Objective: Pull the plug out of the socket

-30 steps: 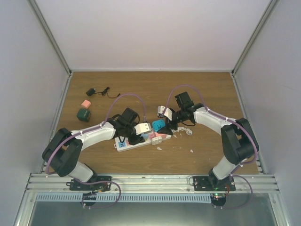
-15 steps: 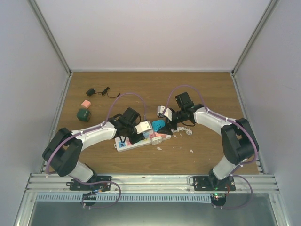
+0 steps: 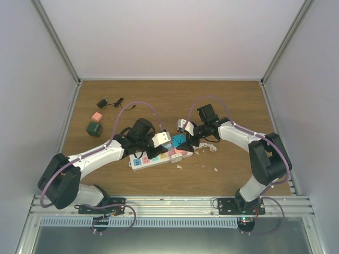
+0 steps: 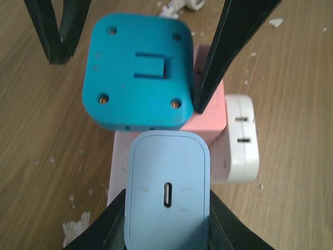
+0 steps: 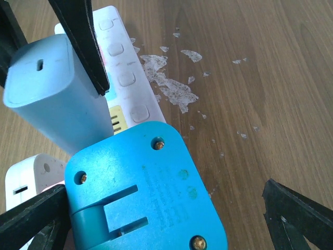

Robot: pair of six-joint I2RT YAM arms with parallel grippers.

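left gripper [image 3: 160, 139] clamps the light-blue charger [image 4: 166, 187], seemingly almost free of the power strip [image 3: 142, 162]; right gripper [image 5: 161, 208], jaws wide, straddles the teal adapter [image 4: 138, 67].

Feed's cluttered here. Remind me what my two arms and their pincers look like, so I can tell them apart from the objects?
The left arm and right arm both have white links with bulky black joints, and a thin lilac cable runs along each in a loose loop. The left pincer and right pincer have slim, flat black fingers. No markings are legible.
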